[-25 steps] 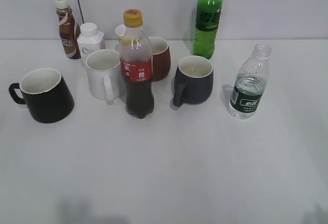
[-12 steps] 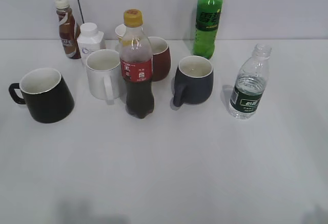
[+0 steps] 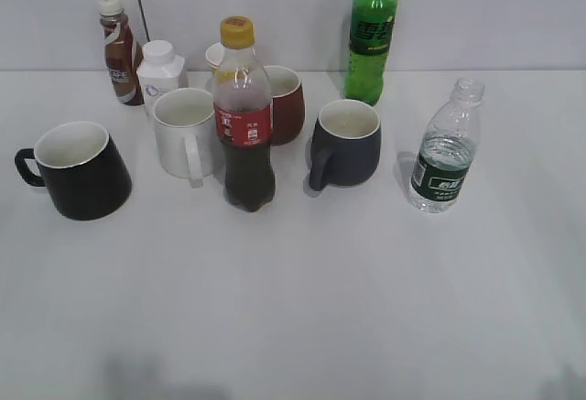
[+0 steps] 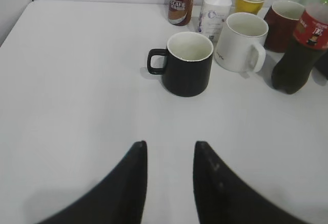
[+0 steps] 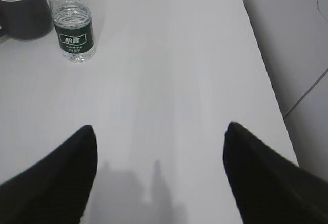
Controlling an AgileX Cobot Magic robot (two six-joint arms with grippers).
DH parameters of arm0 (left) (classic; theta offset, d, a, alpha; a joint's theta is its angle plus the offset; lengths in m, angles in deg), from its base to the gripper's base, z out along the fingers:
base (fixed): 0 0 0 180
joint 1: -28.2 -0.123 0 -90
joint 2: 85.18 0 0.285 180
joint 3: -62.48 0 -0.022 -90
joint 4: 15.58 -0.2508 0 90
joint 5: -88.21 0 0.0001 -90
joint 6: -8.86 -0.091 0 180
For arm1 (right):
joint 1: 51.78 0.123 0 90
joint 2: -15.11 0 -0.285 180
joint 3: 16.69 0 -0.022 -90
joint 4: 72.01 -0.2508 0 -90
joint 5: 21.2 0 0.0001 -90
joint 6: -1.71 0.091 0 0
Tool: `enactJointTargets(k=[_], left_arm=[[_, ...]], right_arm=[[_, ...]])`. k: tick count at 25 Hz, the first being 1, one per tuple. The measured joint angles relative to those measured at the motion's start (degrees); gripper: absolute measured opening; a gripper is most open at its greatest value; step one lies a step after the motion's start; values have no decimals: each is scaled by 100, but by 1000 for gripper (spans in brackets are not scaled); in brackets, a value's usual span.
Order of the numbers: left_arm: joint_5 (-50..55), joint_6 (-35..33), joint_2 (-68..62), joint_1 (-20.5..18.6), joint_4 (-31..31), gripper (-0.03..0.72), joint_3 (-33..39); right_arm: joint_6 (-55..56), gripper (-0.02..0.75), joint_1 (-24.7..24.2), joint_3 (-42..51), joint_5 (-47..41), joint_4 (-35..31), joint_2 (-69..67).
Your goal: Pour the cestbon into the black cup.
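White desk (image 3: 302, 308) under a pale grey wall, crowded along the upper half of the exterior frame. At right of that frame, upright and uncapped: small clear ribbed plastic water bottle with dark green label, the cestbon (image 3: 446, 148), partly filled, standing apart from everything else. At far left: glossy black cup (image 3: 76, 169) with white inside, handle pointing toward the left edge, empty as far as visible. Between the two, left to right: plain white mug (image 3: 187, 133), dark cola bottle with red label and yellow cap (image 3: 244, 116), dark red mug (image 3: 284, 103) behind it, grey-blue mug with cream inside (image 3: 345, 144). Along the back: brown coffee drink bottle (image 3: 119, 51), small white bottle (image 3: 161, 70), tall green soda bottle (image 3: 373, 32).

Left claw (image 4: 169, 155) at the bottom of the left wrist frame, fingers moderately parted, holding nothing, well short of the black cup at upper centre. Right claw (image 5: 159, 137) at the bottom of the right wrist frame, fingers spread wide, empty; cestbon at upper left there, well apart from it, just beside the grey-blue mug.
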Motion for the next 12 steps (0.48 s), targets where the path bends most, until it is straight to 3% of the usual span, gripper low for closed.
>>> enactJointTargets(k=[3,6,9,12], left_arm=[[-117,0,-30,0,52,239,-62],[-972,0,-278,0,67,239,-112],[-2599,0,-691,0,-153,239,-87],[-4300,0,-1346,0,-532,243,128]], right_arm=[[0,589,0,0,0,0,0],[0,589,0,0,8,-36,-14],[-109,589,-4,-123,206,-102,-240],[-277,589,-4,-247,950,-108,-612]])
